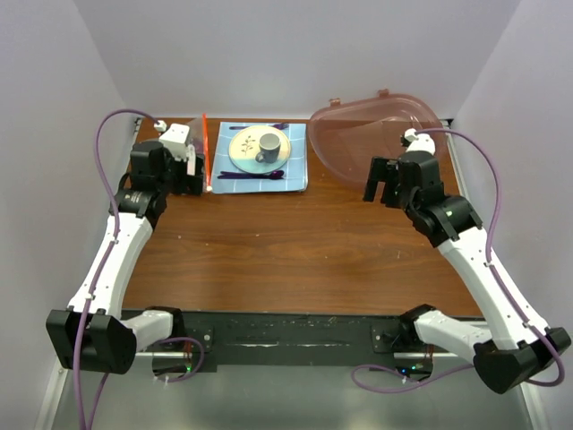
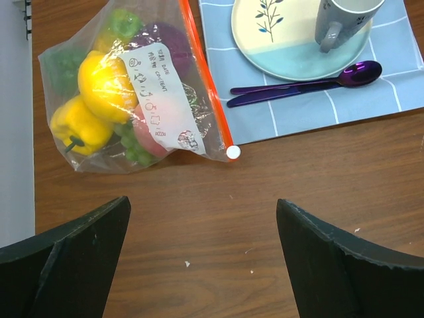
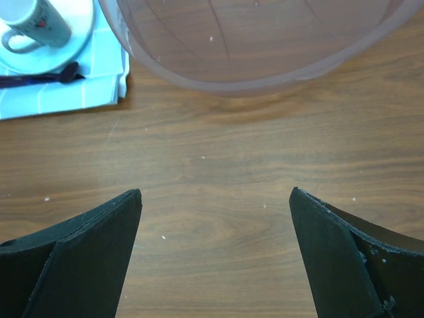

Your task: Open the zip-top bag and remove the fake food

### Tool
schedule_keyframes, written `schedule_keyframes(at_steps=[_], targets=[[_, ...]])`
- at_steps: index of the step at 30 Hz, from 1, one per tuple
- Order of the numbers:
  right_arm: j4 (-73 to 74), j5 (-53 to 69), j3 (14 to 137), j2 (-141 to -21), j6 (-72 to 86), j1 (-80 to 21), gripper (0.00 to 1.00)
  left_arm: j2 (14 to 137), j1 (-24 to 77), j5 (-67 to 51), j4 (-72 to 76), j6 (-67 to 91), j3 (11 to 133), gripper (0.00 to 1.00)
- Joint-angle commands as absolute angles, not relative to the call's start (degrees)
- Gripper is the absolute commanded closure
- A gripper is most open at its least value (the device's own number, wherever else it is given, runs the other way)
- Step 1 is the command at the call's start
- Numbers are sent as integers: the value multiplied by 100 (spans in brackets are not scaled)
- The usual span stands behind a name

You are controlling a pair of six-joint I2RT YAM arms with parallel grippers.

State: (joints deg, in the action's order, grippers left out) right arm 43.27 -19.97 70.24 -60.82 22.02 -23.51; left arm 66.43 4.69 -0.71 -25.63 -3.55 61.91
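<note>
As left end effector [image 2: 202, 202] gapes, bag [image 2: 132, 86] (ahead)

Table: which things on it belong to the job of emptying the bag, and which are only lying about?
Job: zip-top bag, fake food inside it.
Lying about: grey cup, plate, purple cutlery, blue mat, pinkish bowl.

White arm links [image 1: 115, 255] with black joints [image 1: 148, 166], purple cables [image 1: 99, 145], and black wedge-shaped tool fingers [image 2: 66, 265].

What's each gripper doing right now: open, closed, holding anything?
Left gripper: open, empty, just short of the zip-top bag.
Right gripper: open, empty, near the pinkish bowl.
</note>
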Motion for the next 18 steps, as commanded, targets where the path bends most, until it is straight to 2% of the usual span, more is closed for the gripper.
schedule_keyframes(at_steps=[1, 6, 7, 8, 9, 11, 12, 13, 15, 18], targets=[[3456, -1864, 7049, -6142, 2004, -2347, 1, 6715, 483, -149, -2250, -194, 6248, 2], [2585, -1994, 7390, -7126, 1767, -2347, 2, 6890, 475, -159, -2233, 182, 6442, 1], [2488, -2065, 7505, -7624, 1767, -2347, 7, 6917, 457, -123, -2198, 228, 6460, 1], [2470, -2152, 7645, -7864, 1758, -2347, 16, 6926, 448, -106, -2171, 272, 6486, 0], [2470, -2197, 7951, -8145, 1758, -2347, 32, 6969, 431, -114, -2110, 342, 6530, 0], [2549, -2485, 8251, -8820, 1810, -2338, 51, 7022, 422, -140, -2066, 369, 6591, 0], [2558, -2618, 8436, -8981, 1880, -2338, 74, 7083, 422, -167, -2065, 387, 6679, 0], [2497, -2715, 8481, -9113, 1881, -2320, 83, 7110, 422, -184, -2057, 387, 6723, 0], [2417, -2882, 8517, -9412, 1986, -2250, 100, 7216, 413, -167, -2031, 378, 6837, 0], [2233, -2944, 8394, -9632, 2056, -2040, 100, 7347, 413, -123, -1899, 343, 6864, 0]])
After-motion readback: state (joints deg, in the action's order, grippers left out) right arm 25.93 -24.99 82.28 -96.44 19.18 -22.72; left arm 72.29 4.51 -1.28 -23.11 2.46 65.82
